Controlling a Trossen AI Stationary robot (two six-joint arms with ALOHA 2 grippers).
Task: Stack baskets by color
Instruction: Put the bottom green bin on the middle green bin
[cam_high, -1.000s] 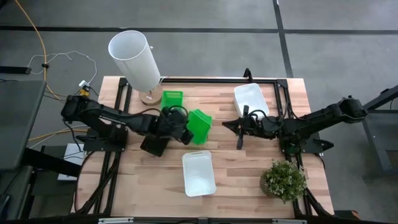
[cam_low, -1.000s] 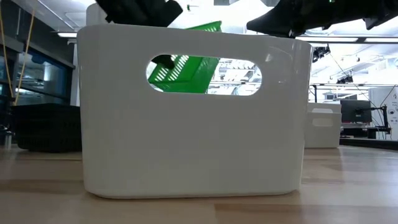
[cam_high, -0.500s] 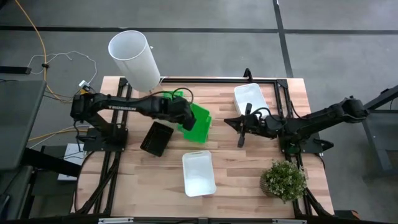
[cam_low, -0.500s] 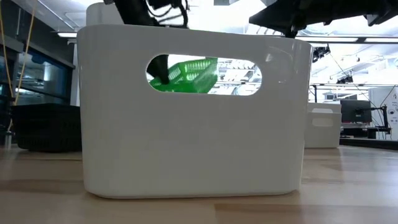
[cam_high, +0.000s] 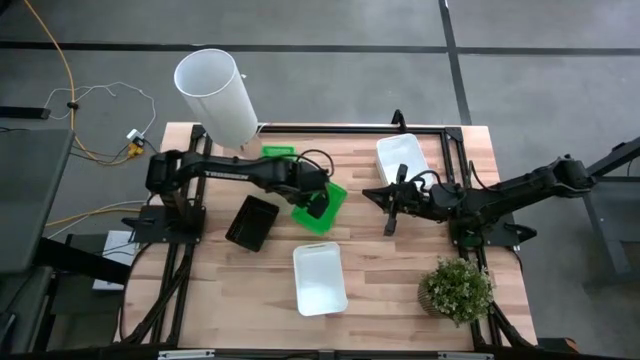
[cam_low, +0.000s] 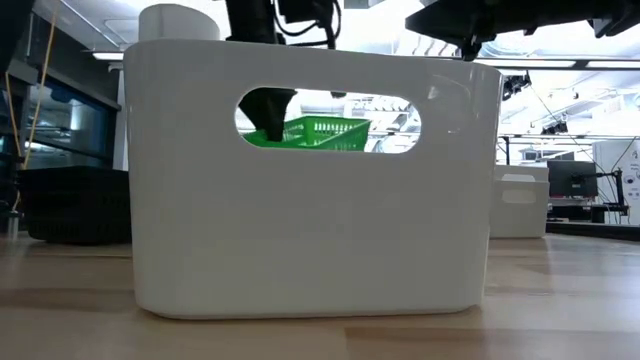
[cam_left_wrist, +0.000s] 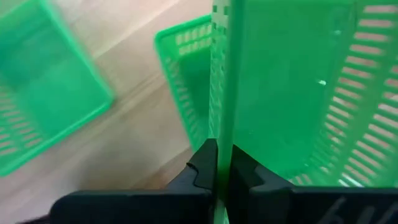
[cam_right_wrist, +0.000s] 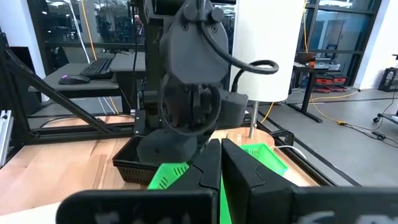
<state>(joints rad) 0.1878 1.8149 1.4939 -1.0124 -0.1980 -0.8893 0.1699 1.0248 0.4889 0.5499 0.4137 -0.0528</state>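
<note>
My left gripper (cam_high: 316, 203) hangs over the table's middle, pointing steeply down, shut on a bright green basket (cam_high: 326, 207). The left wrist view shows two more green baskets (cam_left_wrist: 43, 93) (cam_left_wrist: 186, 81) on the wood below. Another green basket (cam_high: 277, 153) lies by the far edge, partly under the arm. A black basket (cam_high: 252, 222) sits left of centre. One white basket (cam_high: 320, 278) lies near the front and another (cam_high: 403, 160) at the far right. My right gripper (cam_high: 368, 194) hovers right of centre, level and shut on nothing. My left gripper pinches the rim of one side wall (cam_left_wrist: 224, 134) of the green basket, one finger inside the basket and one outside. The fingers come from above, pointing steeply down. The basket (cam_low: 320, 132) hangs nearly level, clear of the table.
A tall white cylinder (cam_high: 215, 92) stands at the far left corner and a potted plant (cam_high: 457, 290) at the near right. In the low view the front white basket (cam_low: 310, 200) blocks most of the table. Bare wood shows along the near left.
My left gripper has swung toward the table's middle and tipped from a slant to pointing steeply down, staying shut. The green basket has gone with it, come down from a steep tilt to nearly level, and sunk lower while staying clear of the table.
</note>
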